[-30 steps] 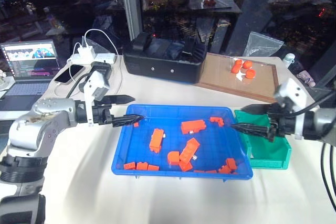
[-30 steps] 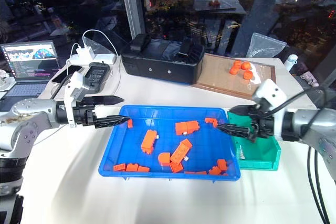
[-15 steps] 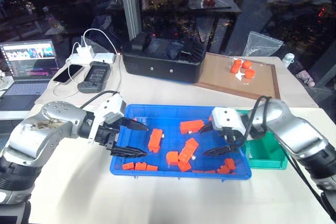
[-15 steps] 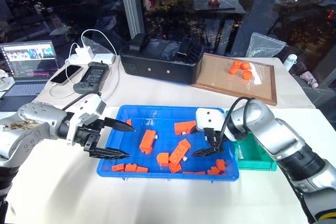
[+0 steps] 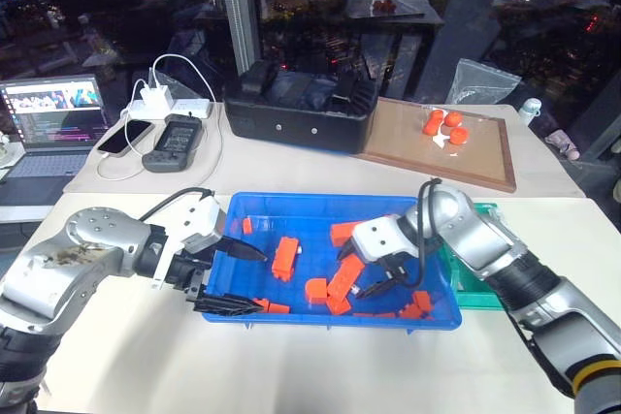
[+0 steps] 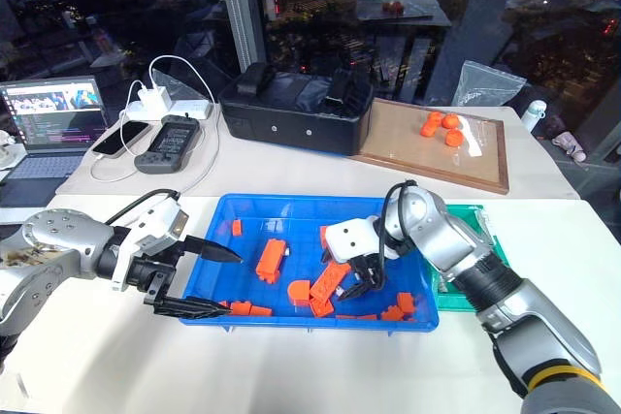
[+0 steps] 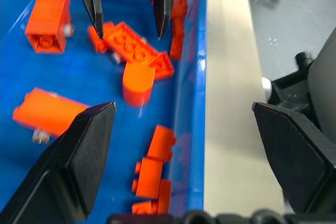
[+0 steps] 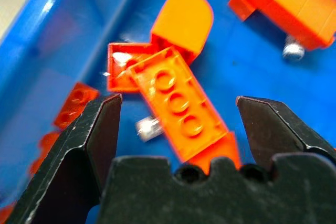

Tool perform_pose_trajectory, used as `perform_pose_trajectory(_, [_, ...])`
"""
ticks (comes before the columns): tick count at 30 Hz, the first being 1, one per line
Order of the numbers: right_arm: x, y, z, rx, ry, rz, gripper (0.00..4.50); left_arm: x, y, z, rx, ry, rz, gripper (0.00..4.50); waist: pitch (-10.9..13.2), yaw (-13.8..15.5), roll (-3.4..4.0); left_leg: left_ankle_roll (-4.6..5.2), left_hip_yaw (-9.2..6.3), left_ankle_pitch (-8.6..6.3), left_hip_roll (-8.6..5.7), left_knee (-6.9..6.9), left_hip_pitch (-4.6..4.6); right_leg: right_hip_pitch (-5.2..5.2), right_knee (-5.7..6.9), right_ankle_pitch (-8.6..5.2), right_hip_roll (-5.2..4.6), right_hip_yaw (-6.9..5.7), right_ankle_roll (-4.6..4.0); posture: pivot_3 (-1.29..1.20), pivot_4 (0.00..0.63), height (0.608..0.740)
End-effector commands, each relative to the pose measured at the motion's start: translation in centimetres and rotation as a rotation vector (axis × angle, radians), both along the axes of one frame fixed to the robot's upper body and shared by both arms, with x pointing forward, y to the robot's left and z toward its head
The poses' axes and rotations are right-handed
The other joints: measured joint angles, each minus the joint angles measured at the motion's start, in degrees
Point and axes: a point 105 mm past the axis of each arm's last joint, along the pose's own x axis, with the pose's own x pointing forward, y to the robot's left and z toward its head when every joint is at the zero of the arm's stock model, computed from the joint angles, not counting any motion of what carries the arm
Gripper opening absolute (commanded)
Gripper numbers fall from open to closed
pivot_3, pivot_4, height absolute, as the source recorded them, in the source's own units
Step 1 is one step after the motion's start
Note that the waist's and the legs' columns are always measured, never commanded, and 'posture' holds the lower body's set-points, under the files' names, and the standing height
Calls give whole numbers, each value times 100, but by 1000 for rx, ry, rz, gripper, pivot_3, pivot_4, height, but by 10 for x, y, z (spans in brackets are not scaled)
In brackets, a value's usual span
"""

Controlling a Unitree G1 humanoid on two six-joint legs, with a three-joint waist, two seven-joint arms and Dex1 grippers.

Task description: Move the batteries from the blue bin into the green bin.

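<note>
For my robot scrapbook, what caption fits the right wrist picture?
Open right gripper hovering over an orange block and a partly hidden battery in the blue bin.

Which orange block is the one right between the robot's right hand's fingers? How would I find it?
Look in the blue bin, at the middle of its front half, where the right hand hangs open. Between its fingers lies a long orange block with round studs on top, beside a flat round-ended piece.
</note>
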Motion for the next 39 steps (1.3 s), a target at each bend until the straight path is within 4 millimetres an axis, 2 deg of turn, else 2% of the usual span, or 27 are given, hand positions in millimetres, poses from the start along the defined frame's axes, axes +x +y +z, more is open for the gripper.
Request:
perform_pose_trajectory(1, [4,2,-2,-17,-23,30,4046,1,2,8,12,-74,2,4500,0,11,0,0,0,0,-1,0,0,0,1,0,0,0,0,0,150,740])
perform_pose_trajectory(2, [5,2,-4,-19,-21,30,4046,1,2,8,12,-75,3,4500,0,11,0,0,0,0,0,1,0,0,1,0,0,0,-1,0,150,740])
perform_pose_trajectory(3, [5,2,-5,-20,-18,29,3813,1,2,8,12,-77,3,4500,0,11,0,0,1,0,-1,1,0,0,0,0,-1,0,-1,0,150,740])
perform_pose_trajectory(8, [8,-2,-6,-26,-12,22,2287,4,4,7,18,-81,9,4500,0,-3,0,0,1,0,0,0,0,0,4,0,-1,1,-1,0,150,740])
perform_pose_trajectory(11, [12,-3,5,-3,-34,13,1375,6,4,6,17,-84,7,4500,0,-6,0,0,2,0,0,0,0,0,4,0,-1,1,-2,0,150,740])
perform_pose_trajectory(16, [11,-16,32,15,-28,-30,1375,8,3,3,16,-83,-14,4500,1,8,1,0,3,0,0,0,0,0,5,0,-1,2,-2,0,150,740])
perform_pose_trajectory(19, [18,-42,41,-33,-55,-125,1375,11,1,3,11,-88,-27,4500,1,32,2,-1,2,0,0,1,0,0,4,0,-2,1,-2,0,150,740])
perform_pose_trajectory(23, [34,-79,38,-99,-111,-294,1375,14,-3,2,5,-94,-47,4500,1,46,1,-1,5,0,-2,0,-1,-4,0,-15,-8,1,-29,0,150,740])
perform_pose_trajectory(25, [42,-94,32,-136,-141,-369,2385,17,-5,2,-7,-101,-51,4500,1,35,1,-1,8,0,-1,-1,0,-3,-1,-18,-7,4,-37,0,150,740])
perform_pose_trajectory(26, [43,-97,30,-143,-151,-382,2641,18,-6,2,-15,-102,-52,4500,1,27,1,0,8,0,0,-1,0,-3,1,-19,-6,5,-37,0,150,740])
perform_pose_trajectory(28, [45,-93,31,-112,-166,-393,3233,20,-8,3,-18,-102,-57,4500,1,3,1,0,9,0,0,-3,-2,3,4,-16,-3,8,-33,0,150,740])
perform_pose_trajectory(31, [43,-81,39,-50,-161,-394,4359,21,-8,2,-9,-101,-66,4500,2,-45,4,1,14,0,-1,-8,-4,4,10,-1,3,22,-7,0,150,740])
perform_pose_trajectory(36, [34,-61,51,23,-152,-357,4462,22,-7,2,-4,-101,-68,4500,2,-17,4,1,10,0,-2,-3,-3,-3,42,-4,7,22,-6,0,150,740])
perform_pose_trajectory(39, [12,-40,49,68,-32,-311,4462,21,-6,3,-2,-100,-69,4500,2,-7,4,1,9,0,-1,1,-2,-3,49,-4,7,21,-6,0,150,740])
